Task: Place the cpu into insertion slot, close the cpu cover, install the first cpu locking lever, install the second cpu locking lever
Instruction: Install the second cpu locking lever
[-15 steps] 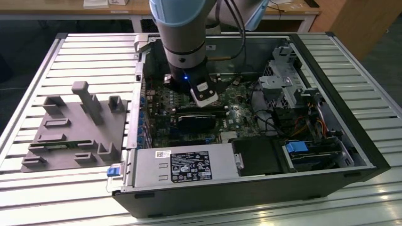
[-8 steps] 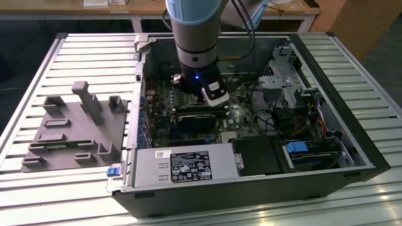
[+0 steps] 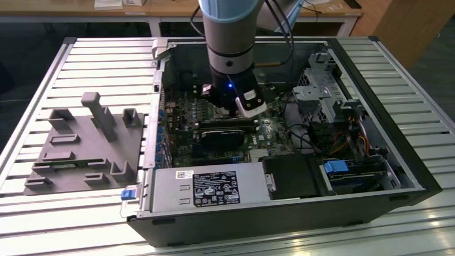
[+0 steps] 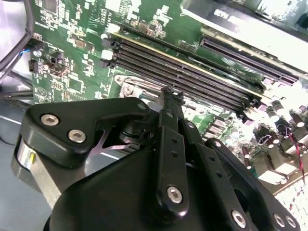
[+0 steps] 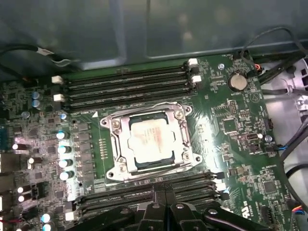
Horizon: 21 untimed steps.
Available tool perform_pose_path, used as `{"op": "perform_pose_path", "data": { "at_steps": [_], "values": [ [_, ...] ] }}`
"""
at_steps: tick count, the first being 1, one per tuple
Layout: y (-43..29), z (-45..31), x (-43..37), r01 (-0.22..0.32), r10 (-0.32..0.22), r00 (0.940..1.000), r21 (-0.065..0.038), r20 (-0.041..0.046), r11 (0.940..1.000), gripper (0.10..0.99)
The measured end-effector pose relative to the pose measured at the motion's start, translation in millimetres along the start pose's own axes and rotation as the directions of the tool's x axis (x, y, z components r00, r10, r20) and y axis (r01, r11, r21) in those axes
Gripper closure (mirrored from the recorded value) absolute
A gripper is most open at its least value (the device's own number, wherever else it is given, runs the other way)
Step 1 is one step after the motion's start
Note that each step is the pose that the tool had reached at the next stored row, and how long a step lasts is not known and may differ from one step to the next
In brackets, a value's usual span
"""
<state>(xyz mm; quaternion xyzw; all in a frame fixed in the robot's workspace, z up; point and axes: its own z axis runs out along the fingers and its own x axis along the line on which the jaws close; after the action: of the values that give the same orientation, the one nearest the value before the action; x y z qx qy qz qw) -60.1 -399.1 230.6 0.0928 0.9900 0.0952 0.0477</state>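
In the first wrist view the cpu (image 5: 150,139) lies flat in the insertion slot (image 5: 109,174) on the green board, silver top up. The cpu cover (image 5: 117,144) is down around it as a silvery frame. Thin wire levers (image 5: 144,107) run along two sides of that frame. My gripper (image 5: 165,191) hovers over the long memory slots beside the socket, fingers pressed together with nothing between them. The second wrist view has the shut gripper (image 4: 168,94) just above the board. In the exterior view the gripper (image 3: 231,113) reaches down into the open computer case.
Long black memory slots (image 5: 127,84) flank the socket on two sides. A black rectangular block (image 3: 222,137) lies on the board near the gripper. Cables (image 5: 284,72), a drive cage (image 3: 323,96) and a power supply (image 3: 206,192) crowd the case. A grey fixture tray (image 3: 82,149) sits at the exterior view's left.
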Motion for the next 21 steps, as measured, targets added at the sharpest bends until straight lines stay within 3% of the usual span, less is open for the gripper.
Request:
{"op": "perform_pose_path", "data": {
  "at_steps": [16, 21],
  "values": [
    [39.4, 7.6, 5.1, 0.005, -0.006, 1.0000, 0.048, 0.0076, 0.9988, 0.984],
    [45.5, 8.7, 6.3, 0.006, -0.007, 0.9999, 0.057, 0.0092, 0.9983, 0.984]
  ]
}}
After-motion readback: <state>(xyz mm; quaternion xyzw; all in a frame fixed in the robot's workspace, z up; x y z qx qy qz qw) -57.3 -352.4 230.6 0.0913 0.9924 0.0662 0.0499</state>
